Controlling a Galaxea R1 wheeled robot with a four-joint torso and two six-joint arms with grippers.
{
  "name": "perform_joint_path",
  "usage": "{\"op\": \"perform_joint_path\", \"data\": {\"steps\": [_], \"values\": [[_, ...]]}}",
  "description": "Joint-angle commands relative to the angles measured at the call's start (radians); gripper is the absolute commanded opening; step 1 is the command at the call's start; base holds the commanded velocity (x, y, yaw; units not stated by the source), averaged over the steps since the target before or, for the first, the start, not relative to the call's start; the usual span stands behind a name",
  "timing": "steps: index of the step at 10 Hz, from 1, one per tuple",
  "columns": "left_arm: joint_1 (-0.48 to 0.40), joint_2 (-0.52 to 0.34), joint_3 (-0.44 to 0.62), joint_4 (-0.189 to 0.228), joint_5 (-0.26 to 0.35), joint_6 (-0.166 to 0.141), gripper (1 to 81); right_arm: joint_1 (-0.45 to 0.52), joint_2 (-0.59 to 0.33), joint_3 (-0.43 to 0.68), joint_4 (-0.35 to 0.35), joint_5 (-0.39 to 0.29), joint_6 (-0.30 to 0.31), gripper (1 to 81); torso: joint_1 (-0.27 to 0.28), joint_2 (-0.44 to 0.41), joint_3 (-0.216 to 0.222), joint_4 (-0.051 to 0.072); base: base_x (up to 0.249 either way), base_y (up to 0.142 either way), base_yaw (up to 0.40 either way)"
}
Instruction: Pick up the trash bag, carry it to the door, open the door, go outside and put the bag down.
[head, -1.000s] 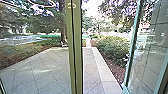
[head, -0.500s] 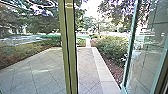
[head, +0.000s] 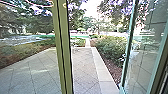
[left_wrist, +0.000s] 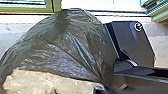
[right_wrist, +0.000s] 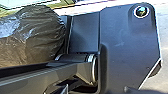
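Note:
The trash bag (left_wrist: 62, 47) looks dark, shiny and bulging in the left wrist view, with a pale, crumpled part along its edge, beside the robot's base plate. The same bag (right_wrist: 32, 35) shows large in the right wrist view, close to the jointed bar. What grips the bag is hidden. In the head view the door's glass leaf (head: 145, 50) stands swung open on the right, framed in green, and a paved yard (head: 85, 65) lies beyond the doorway.
A green upright post (head: 62, 47) divides the head view left of the opening. Bushes (head: 111, 47) and a mulch bed border the paving on the right. Trees and a planted strip (head: 22, 52) stand farther out on the left.
The head camera has moved: the post now sits farther left in the head view and the opening beside it appears wider. The door leaf's frame also sits slightly farther left.

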Motion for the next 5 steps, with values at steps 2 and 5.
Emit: {"op": "perform_joint_path", "data": {"steps": [2, 5], "values": [[-0.059, 0.002, 0.001, 0.009, 0.048, 0.005, 1.0, 0.037, 0.013, -0.006, -0.011, -0.054, -0.005, 81.1, 0.000, 0.000, 0.000, 0.000, 0.000, -0.092, 0.000], [-0.056, 0.005, 0.001, 0.011, 0.048, 0.006, 1.0, 0.029, 0.013, -0.016, -0.011, -0.054, -0.005, 81.1, 0.000, 0.000, 0.000, 0.000, 0.000, -0.093, 0.000]]}}
